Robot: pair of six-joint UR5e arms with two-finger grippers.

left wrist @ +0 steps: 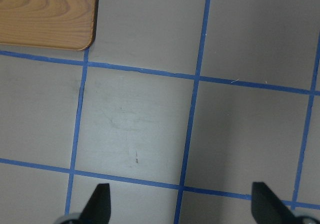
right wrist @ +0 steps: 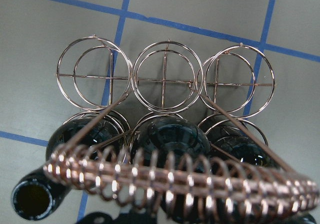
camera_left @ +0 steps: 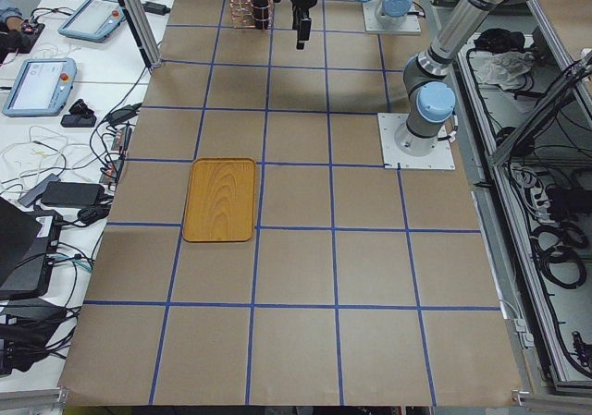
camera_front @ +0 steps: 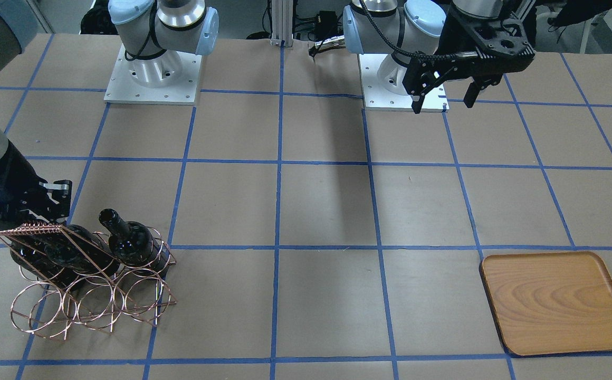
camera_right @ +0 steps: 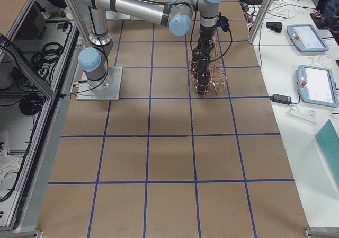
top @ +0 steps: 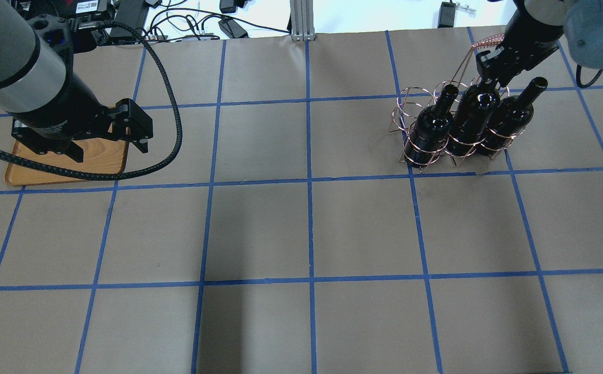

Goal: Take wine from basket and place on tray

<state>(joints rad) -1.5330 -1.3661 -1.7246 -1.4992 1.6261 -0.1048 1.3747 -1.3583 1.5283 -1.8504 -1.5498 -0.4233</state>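
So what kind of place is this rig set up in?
Most likely a robotics lab or test cell: the arm bases are bolted to a paper-covered table marked with a blue tape grid, teach pendants lie on the side bench, and loose cables run beside an aluminium frame.

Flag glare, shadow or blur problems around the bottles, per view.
Front-facing view: white glints on the bottles, soft shadow band across the table. Overhead view: same glints, bottles otherwise flat black. Right wrist view: coiled handle crosses the foreground over the bottles. Left side view: bottles tiny.
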